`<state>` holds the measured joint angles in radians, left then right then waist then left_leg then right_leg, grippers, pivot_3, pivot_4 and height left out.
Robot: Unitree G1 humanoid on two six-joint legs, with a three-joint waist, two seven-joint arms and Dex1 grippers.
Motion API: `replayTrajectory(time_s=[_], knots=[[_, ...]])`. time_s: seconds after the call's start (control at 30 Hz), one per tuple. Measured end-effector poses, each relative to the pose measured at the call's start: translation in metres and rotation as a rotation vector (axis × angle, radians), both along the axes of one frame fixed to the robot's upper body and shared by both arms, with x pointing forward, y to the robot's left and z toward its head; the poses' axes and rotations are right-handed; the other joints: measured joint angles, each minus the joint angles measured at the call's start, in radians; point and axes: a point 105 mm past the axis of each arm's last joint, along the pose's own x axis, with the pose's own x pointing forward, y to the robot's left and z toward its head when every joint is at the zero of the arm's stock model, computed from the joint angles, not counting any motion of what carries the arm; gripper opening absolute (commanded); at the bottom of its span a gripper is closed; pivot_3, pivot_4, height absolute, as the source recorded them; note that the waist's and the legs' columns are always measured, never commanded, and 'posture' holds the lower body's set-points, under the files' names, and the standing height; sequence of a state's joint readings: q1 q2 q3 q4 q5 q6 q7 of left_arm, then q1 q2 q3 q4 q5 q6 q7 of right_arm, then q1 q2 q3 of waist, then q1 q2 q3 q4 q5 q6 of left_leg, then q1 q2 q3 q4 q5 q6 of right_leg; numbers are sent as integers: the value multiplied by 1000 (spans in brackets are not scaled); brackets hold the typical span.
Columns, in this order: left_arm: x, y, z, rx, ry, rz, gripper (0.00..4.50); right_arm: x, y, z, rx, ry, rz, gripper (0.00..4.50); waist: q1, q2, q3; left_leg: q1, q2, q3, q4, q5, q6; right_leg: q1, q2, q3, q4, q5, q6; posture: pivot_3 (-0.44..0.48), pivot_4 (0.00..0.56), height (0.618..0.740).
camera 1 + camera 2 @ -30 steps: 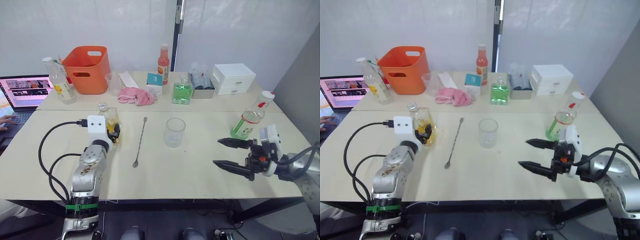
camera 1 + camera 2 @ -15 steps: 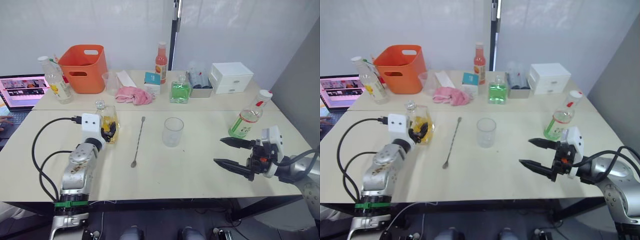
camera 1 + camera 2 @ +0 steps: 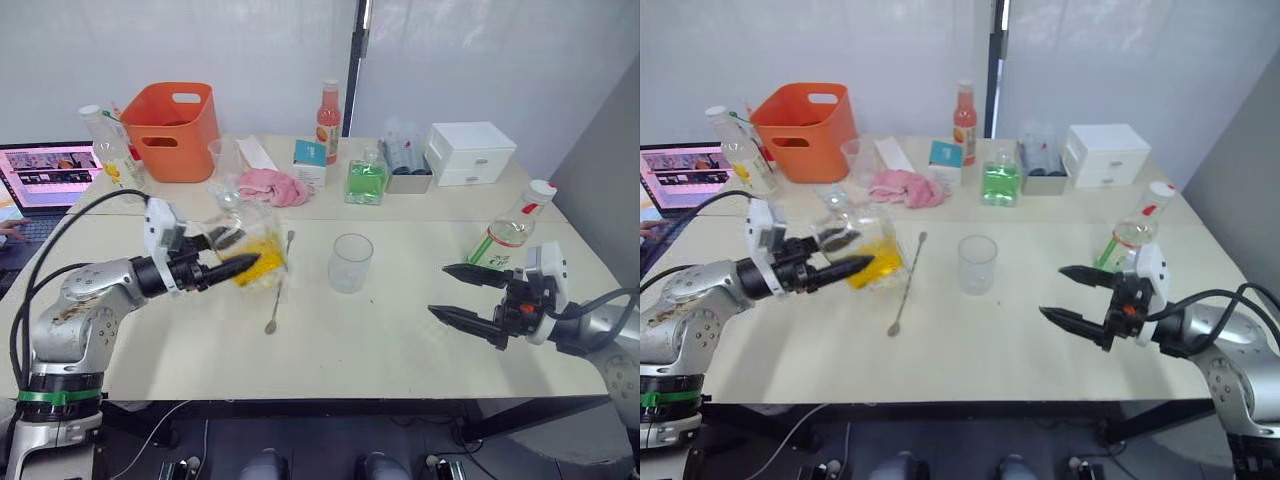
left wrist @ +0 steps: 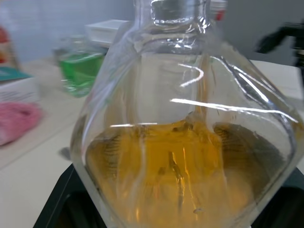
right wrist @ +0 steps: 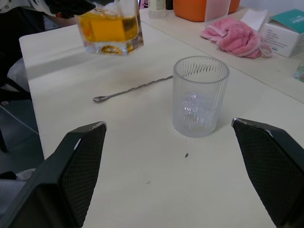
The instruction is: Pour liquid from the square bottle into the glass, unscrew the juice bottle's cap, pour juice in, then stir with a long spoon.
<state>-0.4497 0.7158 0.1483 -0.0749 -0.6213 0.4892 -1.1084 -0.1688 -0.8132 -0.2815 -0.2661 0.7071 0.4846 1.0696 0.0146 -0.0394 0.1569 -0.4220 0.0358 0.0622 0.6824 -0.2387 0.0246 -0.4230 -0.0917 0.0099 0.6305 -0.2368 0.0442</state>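
My left gripper (image 3: 236, 254) is shut on the square bottle (image 3: 253, 252), which holds yellow-orange liquid. The bottle hangs a little above the table, slightly tilted, left of the glass (image 3: 350, 262). The left wrist view looks straight at the square bottle (image 4: 185, 142). The glass stands empty at mid-table and appears ribbed in the right wrist view (image 5: 199, 97). The long spoon (image 3: 278, 285) lies flat between bottle and glass. The juice bottle (image 3: 508, 236), with its white and red cap (image 3: 538, 188), stands at the right. Just in front of it my right gripper (image 3: 438, 290) is open and holds nothing.
Along the back stand an orange basket (image 3: 170, 120), a clear bottle with a yellow label (image 3: 105, 150), a measuring cup (image 3: 222, 160), a pink cloth (image 3: 272, 187), an orange-red bottle (image 3: 327, 115), a green square bottle (image 3: 365, 183) and a white drawer box (image 3: 467, 155). A laptop (image 3: 45, 175) sits far left.
My left arm has lifted the square bottle off the table and carried it right, toward the glass. The right gripper has stayed open in place.
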Motion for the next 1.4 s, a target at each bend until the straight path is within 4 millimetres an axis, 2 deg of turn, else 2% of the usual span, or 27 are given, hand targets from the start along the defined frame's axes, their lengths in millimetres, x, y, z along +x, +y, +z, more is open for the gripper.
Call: replayTrajectory(time_s=[0.1,0.23,0.43,0.6,0.9,0.97,1.03,1.23,1.4], knots=[[-8,-24,-12,27,45,-143,2787,2,1,3,-4,-1,6,4500,-2,0,0,0,0,0,0,0,0,0,0,0,1,0,0,0,150,715],[-20,-66,-29,57,46,-327,2787,3,8,3,-8,18,29,4500,-2,0,0,-1,0,0,1,0,0,0,0,1,1,0,0,0,150,715],[-18,-89,-48,106,-16,-396,2787,4,8,2,-8,30,29,4500,-5,0,0,0,0,0,1,0,0,0,1,1,2,0,0,0,150,715],[-13,-96,-62,154,-76,-392,2787,4,10,4,-10,30,30,4500,-3,0,0,0,-1,-1,2,0,0,0,0,1,2,0,0,0,150,715],[-6,-95,-75,162,-41,-341,2787,4,11,4,-11,31,29,4500,-2,0,0,0,-1,-4,2,0,0,0,0,1,2,0,0,0,150,715],[-6,-95,-75,161,-40,-340,3821,4,11,4,-9,31,29,4500,-2,1,0,0,-1,-4,3,0,1,0,0,1,2,0,0,0,150,715],[-6,-97,-75,155,-41,-338,4399,4,11,4,-9,30,28,4500,-1,1,0,0,-1,-4,3,0,1,0,0,1,3,0,1,0,150,715],[-7,-96,-75,149,-22,-340,4462,5,11,5,-10,28,22,4500,-3,1,0,0,0,-4,5,0,1,0,0,1,5,0,0,0,150,715],[-8,-97,-67,134,-13,-339,4462,5,11,4,-9,28,22,4500,-2,1,0,0,0,-5,10,0,1,0,0,1,10,0,1,0,150,715]])
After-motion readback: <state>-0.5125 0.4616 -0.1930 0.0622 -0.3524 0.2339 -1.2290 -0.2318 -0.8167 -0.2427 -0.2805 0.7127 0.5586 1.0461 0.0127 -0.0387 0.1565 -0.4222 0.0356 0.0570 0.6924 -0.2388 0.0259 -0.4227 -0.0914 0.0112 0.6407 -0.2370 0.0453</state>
